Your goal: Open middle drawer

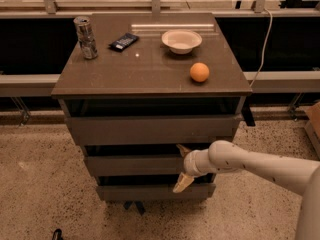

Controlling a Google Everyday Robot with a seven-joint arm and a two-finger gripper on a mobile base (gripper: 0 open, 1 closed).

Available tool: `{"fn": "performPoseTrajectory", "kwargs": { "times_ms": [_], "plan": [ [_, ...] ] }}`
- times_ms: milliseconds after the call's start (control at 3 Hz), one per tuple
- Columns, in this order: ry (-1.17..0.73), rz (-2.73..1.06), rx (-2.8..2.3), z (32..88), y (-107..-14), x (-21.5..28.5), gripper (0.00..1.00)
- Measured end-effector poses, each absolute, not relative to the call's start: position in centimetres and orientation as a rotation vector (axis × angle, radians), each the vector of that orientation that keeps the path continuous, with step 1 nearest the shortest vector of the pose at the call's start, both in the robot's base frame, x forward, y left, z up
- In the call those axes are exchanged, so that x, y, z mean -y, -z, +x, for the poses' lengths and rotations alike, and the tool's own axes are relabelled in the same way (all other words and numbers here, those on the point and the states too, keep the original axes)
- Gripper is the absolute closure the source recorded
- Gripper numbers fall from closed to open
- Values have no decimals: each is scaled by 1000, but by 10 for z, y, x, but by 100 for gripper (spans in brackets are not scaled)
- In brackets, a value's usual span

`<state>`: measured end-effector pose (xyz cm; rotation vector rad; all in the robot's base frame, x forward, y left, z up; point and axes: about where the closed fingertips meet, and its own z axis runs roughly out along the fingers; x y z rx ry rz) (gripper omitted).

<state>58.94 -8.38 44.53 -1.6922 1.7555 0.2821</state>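
Note:
The cabinet [150,74] shows three grey-brown drawer fronts stacked. The middle drawer [130,165] is the mid-height front, with a dark gap above it. My gripper [181,167] is at the right part of that front, on the end of the white arm [260,166] reaching in from the right. It is open: one tan finger [183,150] sits at the panel's top edge and the other [182,183] hangs below its bottom edge. The panel's right end is hidden behind the wrist.
On the cabinet top stand a silver can [86,37], a black flat packet [123,41], a white bowl [181,40] and an orange [199,72]. A cable [262,44] hangs at the right. A cardboard box [314,121] sits at the right edge, on speckled floor.

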Motion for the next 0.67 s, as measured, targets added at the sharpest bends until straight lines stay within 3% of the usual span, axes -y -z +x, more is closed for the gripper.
{"fn": "performPoseTrajectory", "kwargs": {
  "times_ms": [667],
  "plan": [
    [-303,-1712,-1808,615,-424,84,49]
  ]
}}
